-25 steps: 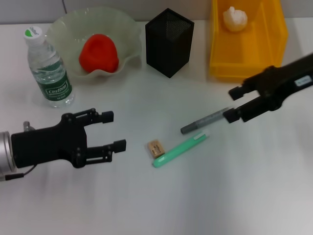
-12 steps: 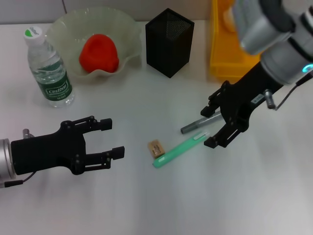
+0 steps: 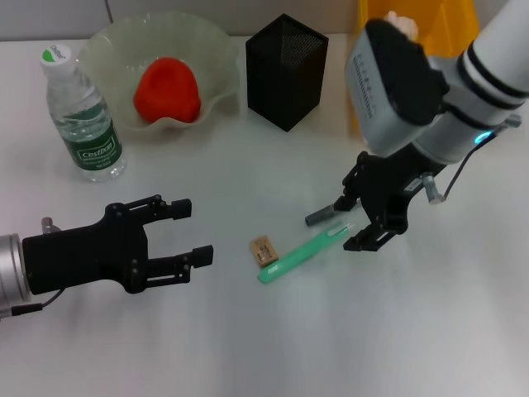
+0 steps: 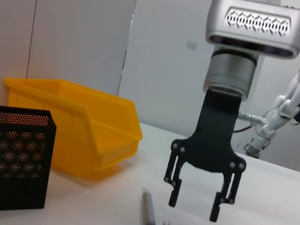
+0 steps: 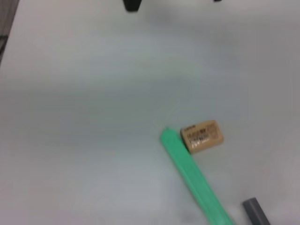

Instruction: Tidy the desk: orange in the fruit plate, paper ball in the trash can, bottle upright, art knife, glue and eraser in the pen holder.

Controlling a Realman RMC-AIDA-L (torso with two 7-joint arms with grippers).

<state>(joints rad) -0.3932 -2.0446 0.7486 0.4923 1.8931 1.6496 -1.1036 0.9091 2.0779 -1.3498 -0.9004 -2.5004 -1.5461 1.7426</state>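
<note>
My right gripper (image 3: 350,223) hangs open, pointing down, its fingers on either side of the near ends of a grey pen-like stick (image 3: 320,217) and a green bar (image 3: 302,254). These are the art knife and glue; which is which I cannot tell. The tan eraser (image 3: 263,250) lies at the green bar's other end. In the left wrist view the right gripper (image 4: 201,206) stands open above the grey stick (image 4: 149,208). My left gripper (image 3: 194,230) is open, low at the left. The orange (image 3: 168,89) sits in the fruit plate (image 3: 107,41). The bottle (image 3: 81,116) is upright. The paper ball (image 3: 402,21) lies in the yellow trash can (image 3: 364,91).
The black mesh pen holder (image 3: 286,70) stands at the back between the plate and the trash can. The right wrist view shows the eraser (image 5: 201,136) touching the green bar (image 5: 194,180), with bare white table around them.
The right arm has swung in from the right and turned its gripper downward over the grey stick and green bar. The left arm has hardly moved.
</note>
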